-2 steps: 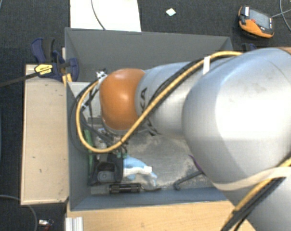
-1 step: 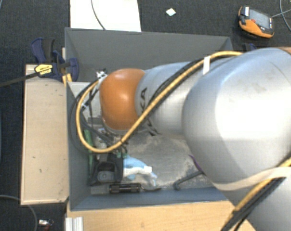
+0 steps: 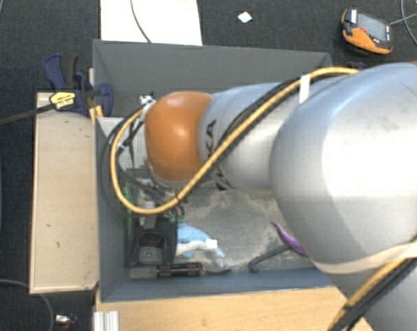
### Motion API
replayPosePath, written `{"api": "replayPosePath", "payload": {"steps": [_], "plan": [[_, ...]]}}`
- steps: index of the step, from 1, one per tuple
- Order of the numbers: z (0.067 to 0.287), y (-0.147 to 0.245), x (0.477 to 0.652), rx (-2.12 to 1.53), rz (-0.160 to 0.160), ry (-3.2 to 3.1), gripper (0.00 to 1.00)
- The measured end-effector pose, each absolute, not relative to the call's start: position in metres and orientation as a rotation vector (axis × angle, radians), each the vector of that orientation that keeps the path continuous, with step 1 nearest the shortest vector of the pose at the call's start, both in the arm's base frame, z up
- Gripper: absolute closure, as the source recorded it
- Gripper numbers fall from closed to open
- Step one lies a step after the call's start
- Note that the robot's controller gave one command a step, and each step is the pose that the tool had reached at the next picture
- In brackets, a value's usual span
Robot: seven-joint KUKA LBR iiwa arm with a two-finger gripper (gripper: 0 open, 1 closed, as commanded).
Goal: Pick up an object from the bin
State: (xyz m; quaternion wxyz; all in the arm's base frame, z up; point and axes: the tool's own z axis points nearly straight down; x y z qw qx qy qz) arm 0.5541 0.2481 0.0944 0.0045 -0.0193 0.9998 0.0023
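Even, fairly bright light falls from above. The silver arm (image 3: 346, 150) carries a broad, soft sheen along its upper surface, and its orange cover (image 3: 172, 135) shows a mild highlight on top. The arm shadows the near left part of the bin (image 3: 215, 64), where the floor darkens; the far wall is evenly grey.

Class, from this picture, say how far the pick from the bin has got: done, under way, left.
Done: the arm is in the bin, its tool low at the view's left end. Under way: the tool sits beside a pale blue lump; no grip is visible. Left: lifting; the lump and a purple thing lie on the floor.
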Motion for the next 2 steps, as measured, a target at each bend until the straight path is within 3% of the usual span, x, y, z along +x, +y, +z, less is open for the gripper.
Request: {"api": "replayPosePath", "payload": {"steps": [2], "plan": [[0.155,0.248,0.554,-0.058,0.008,3.131,1.0]]}}
